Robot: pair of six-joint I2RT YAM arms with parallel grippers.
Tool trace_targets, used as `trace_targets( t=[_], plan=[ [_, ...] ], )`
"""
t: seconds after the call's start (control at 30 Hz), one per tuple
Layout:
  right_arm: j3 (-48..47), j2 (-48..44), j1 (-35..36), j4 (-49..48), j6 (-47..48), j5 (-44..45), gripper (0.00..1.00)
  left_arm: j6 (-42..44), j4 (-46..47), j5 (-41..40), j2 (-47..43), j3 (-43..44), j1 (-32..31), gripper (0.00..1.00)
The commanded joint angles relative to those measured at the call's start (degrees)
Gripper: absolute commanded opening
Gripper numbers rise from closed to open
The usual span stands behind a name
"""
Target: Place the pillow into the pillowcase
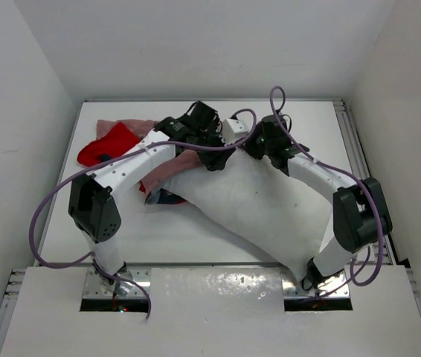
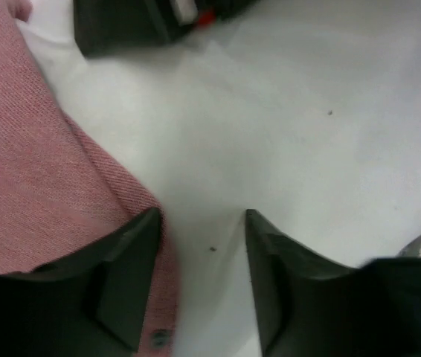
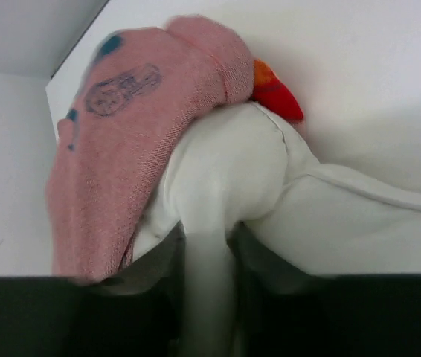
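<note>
White table [image 1: 121, 230], plain white walls [image 1: 195, 44] all round. The pillow [image 1: 262, 208] lay across it, pillowcase [image 1: 110, 145] bunched at its far left end. Left claw [image 2: 201, 219] stood apart over the pillow, one finger at the pink cloth's edge. Right claw [image 3: 207, 253] was opening around a pillow fold.

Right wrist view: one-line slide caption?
Right gripper opens around a pillow fold; pink pillowcase reverse drapes over the pillow's corner.

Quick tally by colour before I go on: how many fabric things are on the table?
White pillow: 1
Pink and red pillowcase: 1
Total: 2
</note>
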State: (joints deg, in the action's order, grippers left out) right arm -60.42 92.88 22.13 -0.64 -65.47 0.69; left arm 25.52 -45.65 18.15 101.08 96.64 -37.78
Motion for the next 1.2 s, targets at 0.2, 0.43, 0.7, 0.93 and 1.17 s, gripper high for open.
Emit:
trace_targets(
  t=[0.2,0.43,0.7,0.93,1.17],
  plan=[
    [-6.9,-5.8,-3.2,8.0,26.3,-6.0,0.99,-1.2,-4.5,-1.3,-8.2,4.9,8.2,0.85],
    [-8.6,-13.4,3.3,18.3,46.9,-2.5,0.00,-1.6,-6.1,-13.7,-25.5,-17.7,15.3,0.58],
    [-3.4,-15.5,23.0,17.5,55.4,9.9,0.99,-1.5,-4.2,-14.7,-35.0,-36.9,25.4,0.81],
    [-1.9,-7.9,32.6,16.5,59.1,22.3,0.99,-3.0,2.3,-8.7,-29.7,-39.2,27.3,0.94],
    [-5.2,2.2,31.1,16.6,51.7,23.7,0.95,-5.9,13.5,-6.6,-23.4,-44.3,25.0,0.70]
  ],
)
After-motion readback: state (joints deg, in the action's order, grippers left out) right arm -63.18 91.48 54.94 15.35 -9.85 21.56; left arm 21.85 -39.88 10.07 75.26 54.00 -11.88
